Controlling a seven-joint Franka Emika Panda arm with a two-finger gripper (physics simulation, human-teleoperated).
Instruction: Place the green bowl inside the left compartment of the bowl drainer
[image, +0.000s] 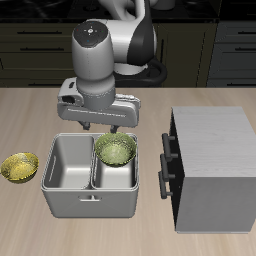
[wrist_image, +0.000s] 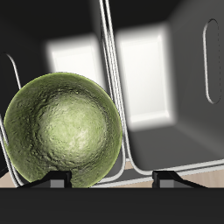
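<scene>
The green bowl (image: 115, 150) (wrist_image: 61, 129) sits at rim height in the bowl drainer's (image: 88, 197) well on the cabinet's side, tilted slightly, and I cannot tell whether it rests on the bottom. My gripper (image: 100, 127) (wrist_image: 112, 181) hovers just above the drainer's back edge, open. Its fingertips (wrist_image: 52, 181) stand wide apart in the wrist view and hold nothing. The bowl lies beside one fingertip, not between the two. The middle wall (wrist_image: 112, 79) splits the drainer, and the other well (image: 66, 162) holds nothing.
A small yellow-gold bowl (image: 19, 166) rests on the table beside the drainer, on the side away from the cabinet. A large grey cabinet (image: 215, 165) with dark handles (image: 165, 165) stands close to the drainer's other side.
</scene>
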